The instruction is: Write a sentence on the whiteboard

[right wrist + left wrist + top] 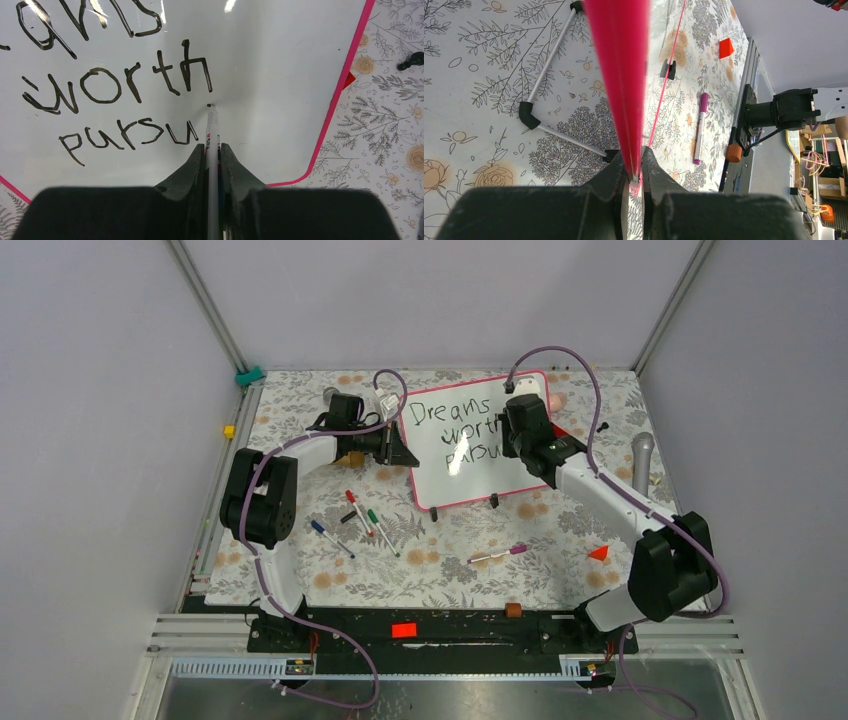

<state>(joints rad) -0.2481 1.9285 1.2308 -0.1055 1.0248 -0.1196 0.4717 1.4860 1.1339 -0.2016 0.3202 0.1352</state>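
**A:** Where's the board?

**B:** Large glossy white whiteboard (470, 485) w/ thin pink frame, at 12 o'clock on the floral surface (430, 575), writing side toward the arms.

**A:** End effectors?

**B:** Left end effector (405, 452) is at the board's 9 o'clock edge. In the wrist view its jaws are pinched tight on the pink frame. Right end effector (213, 150) is over the 3 o'clock half, clamped almost closed on a slim black-tipped marker (212, 125).

**A:** What's written?

**B:** Black handwritten sentence (130, 85) reads "Dreams / worth / pursu". 3rd word looks unfinished, imo.

**A:** What does the next stroke turn on?

**B:** In the right wrist view the marker's long axis runs 6-to-12, tip at 12 o'clock from the jaws, just under the "h". The last "u" is close by, at 8 o'clock of the tip. Blank board lies toward 3 o'clock, so the next letter prob. goes that way. Can't tell if the tip touches. Only the right arm has a marker; the left has the frame.

**A:** Containers?

**B:** None seen. Loose spare markers (360, 515) lie at the board's 7 o'clock, and a purple-capped pen (497, 556) at 6.
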